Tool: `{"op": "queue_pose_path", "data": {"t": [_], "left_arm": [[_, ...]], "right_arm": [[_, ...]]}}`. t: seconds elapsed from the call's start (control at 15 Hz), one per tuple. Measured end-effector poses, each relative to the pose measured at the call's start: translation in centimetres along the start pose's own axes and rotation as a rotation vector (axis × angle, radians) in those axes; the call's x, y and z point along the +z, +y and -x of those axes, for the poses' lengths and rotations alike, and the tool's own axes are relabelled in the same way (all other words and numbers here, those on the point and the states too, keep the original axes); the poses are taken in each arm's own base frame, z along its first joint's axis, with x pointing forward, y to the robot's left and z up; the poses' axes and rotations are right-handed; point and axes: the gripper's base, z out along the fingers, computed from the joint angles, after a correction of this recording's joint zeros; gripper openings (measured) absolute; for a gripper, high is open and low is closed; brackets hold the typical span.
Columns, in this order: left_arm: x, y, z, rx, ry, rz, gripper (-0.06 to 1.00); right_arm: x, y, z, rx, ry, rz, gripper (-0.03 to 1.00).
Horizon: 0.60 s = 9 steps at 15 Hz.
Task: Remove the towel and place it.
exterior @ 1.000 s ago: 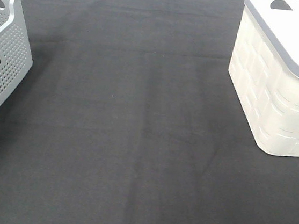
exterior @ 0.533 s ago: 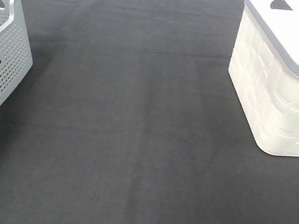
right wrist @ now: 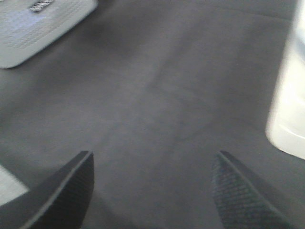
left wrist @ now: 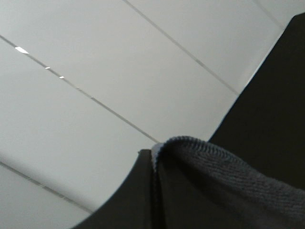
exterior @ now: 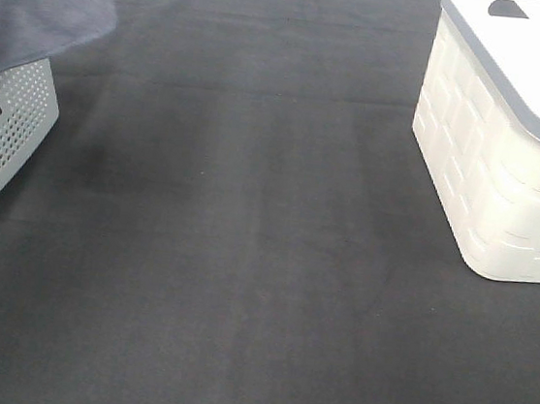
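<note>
The towel (exterior: 37, 2) hangs in folds at the far left of the scene, over the rim of the grey basket (exterior: 3, 128). Whether its lower edge is clear of the basket cannot be told, as the cloth hides the basket's rim. The left end effector (left wrist: 155, 158) appears closed on a stitched edge of the cloth, which bulges beside a dark finger (left wrist: 136, 195). The second finger is hidden behind the fabric. The right end effector (right wrist: 152, 164) is spread wide and holds nothing, above the black worktop (exterior: 254, 259), between the grey basket and the white basket (exterior: 492, 179) at the far right.

The removal looks well under way, perhaps nearly done. The placing is all still to do, as the towel rests on nothing yet. The pictures do not show where it should go.
</note>
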Motion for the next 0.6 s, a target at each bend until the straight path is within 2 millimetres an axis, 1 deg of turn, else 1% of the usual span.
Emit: {"op": "queue_pose_path", "data": {"t": [0.07, 0.13, 0.2, 0.27, 0.4, 0.47, 0.6], "left_arm": [[0.5, -0.5, 0.9, -0.054, -0.015, -0.067, 0.0], [1.0, -1.2, 1.5, -0.101, -0.015, -0.144, 0.0], [1.9, -2.5, 1.8, -0.154, -0.009, -0.252, 0.0], [2.3, -3.2, 2.0, -0.159, -0.011, -0.288, 0.0], [2.6, -4.7, 3.2, -0.151, -0.044, -0.341, 0.0], [2.6, -5.1, 3.6, -0.146, -0.055, -0.354, 0.0], [3.1, -6.7, 4.6, -0.144, -0.085, -0.403, 0.0]], "right_arm": [[0.7, 0.1, 0.6, -0.014, 0.004, 0.065, 0.68], [1.4, 0.1, 1.1, -0.036, 0.006, 0.12, 0.68], [2.6, 0.3, 2.3, -0.078, -0.026, 0.232, 0.68], [3.1, 0.4, 2.8, -0.083, -0.048, 0.28, 0.68], [3.6, 0.7, 3.7, -0.093, -0.106, 0.367, 0.68], [3.7, 0.8, 3.9, -0.097, -0.122, 0.388, 0.68], [4.0, 0.9, 4.5, -0.109, -0.168, 0.433, 0.68]]}}
